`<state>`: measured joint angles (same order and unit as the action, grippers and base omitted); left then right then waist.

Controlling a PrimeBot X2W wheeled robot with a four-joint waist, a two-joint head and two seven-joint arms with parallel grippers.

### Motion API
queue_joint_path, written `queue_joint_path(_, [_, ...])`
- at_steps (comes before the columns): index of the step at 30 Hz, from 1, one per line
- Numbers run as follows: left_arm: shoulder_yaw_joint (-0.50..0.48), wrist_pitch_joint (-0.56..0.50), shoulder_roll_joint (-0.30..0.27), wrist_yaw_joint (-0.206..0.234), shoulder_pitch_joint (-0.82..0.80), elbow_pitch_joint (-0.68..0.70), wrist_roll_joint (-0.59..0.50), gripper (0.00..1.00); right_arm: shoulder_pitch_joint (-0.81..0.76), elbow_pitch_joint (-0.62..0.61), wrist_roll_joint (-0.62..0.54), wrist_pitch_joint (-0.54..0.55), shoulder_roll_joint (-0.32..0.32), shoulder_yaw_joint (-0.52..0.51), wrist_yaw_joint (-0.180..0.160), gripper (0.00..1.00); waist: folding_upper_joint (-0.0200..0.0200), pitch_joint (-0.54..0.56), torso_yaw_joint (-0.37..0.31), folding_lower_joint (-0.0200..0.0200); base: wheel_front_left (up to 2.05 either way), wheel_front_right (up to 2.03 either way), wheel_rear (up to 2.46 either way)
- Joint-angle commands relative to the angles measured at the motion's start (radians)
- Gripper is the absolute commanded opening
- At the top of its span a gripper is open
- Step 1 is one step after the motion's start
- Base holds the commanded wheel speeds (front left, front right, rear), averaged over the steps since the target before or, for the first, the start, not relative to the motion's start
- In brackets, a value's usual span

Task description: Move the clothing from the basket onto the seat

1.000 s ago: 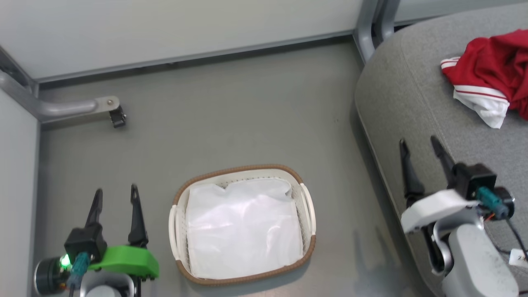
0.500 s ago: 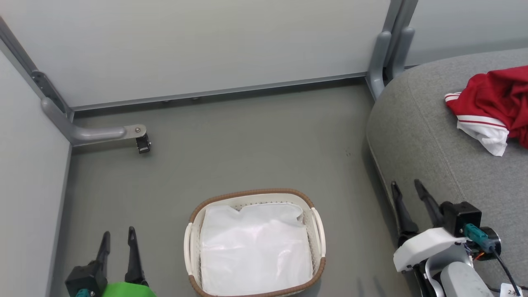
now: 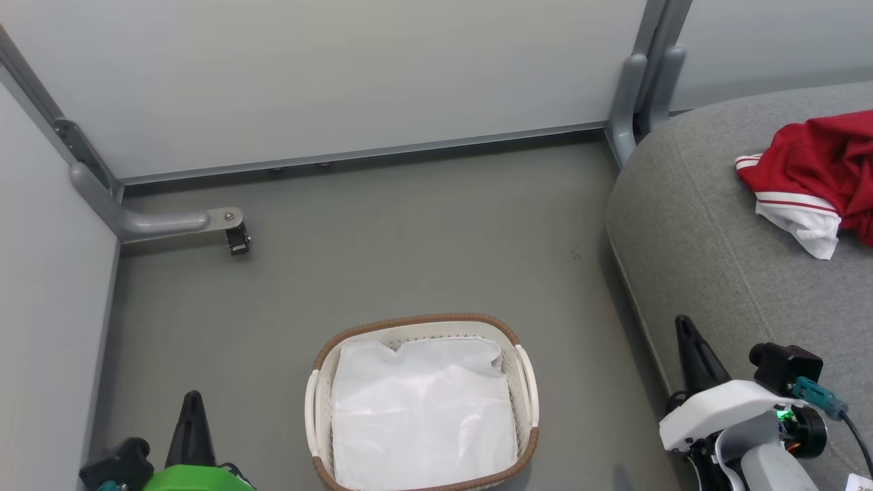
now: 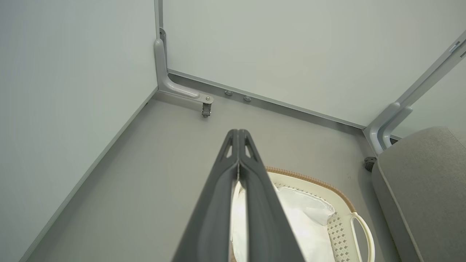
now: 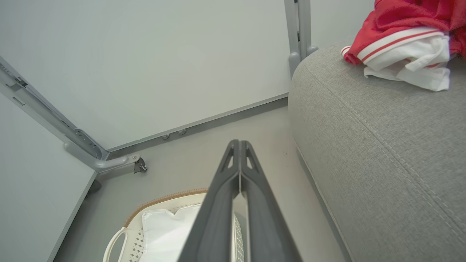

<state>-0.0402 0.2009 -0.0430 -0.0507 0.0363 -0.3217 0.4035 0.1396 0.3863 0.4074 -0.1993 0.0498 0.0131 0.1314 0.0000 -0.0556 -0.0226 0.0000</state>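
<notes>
The two fingers of the left gripper point(image 4: 238, 133) are pressed together along their length with nothing between them, and the fingers of the right gripper point(image 5: 239, 142) are pressed together in the same way, also empty. One second ago, and half a second ago, both pairs were spread apart; both have since been brought together. In the head view the left gripper point(image 3: 193, 399) is found just left of the basket point(image 3: 423, 319), above the floor point(image 3: 382, 245), and the right gripper point(image 3: 684, 324) is found right of the basket, at the edge of the seat point(image 3: 702, 232). Inside the basket only the white liner point(image 3: 423, 409) is seen, as in both earlier pictures. The clothing point(image 3: 815, 160) lies as a red and white heap on the seat, well apart from the basket to the upper right, unmoved; its far side is cut off by the picture edge. The transfer is therefore judged not yet done, and the empty closing is judged a stowing action. No brand or label is legible; a white tag point(image 3: 861, 483) right of the basket, low by the right arm, cannot be read.
</notes>
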Motion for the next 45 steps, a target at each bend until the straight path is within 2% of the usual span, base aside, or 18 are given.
queue_joint_path(1, [-0.008, -0.009, -0.004, -0.006, -0.029, 0.021, 0.045, 0.0, 0.008, -0.023, 0.044, 0.008, 0.006, -0.007, 0.0, 0.0, 0.0, 0.001, 0.0, 0.0, 0.0, 0.0, 0.0])
queue_joint_path(26, [-0.029, -0.108, -0.006, -0.031, -0.069, 0.043, 0.424, 0.0, -0.006, -0.065, 0.422, 0.106, 0.005, -0.046, 0.0, 0.0, 0.0, 0.012, 0.005, 0.0, 0.0, 0.0, 0.0])
queue_joint_path(45, [-0.043, -0.167, -0.007, -0.046, -0.094, 0.053, 0.649, 0.0, -0.015, -0.088, 0.646, 0.167, 0.004, -0.07, -0.001, 0.0, 0.0, 0.021, 0.009, 0.0, 0.0, 0.0, 0.0])
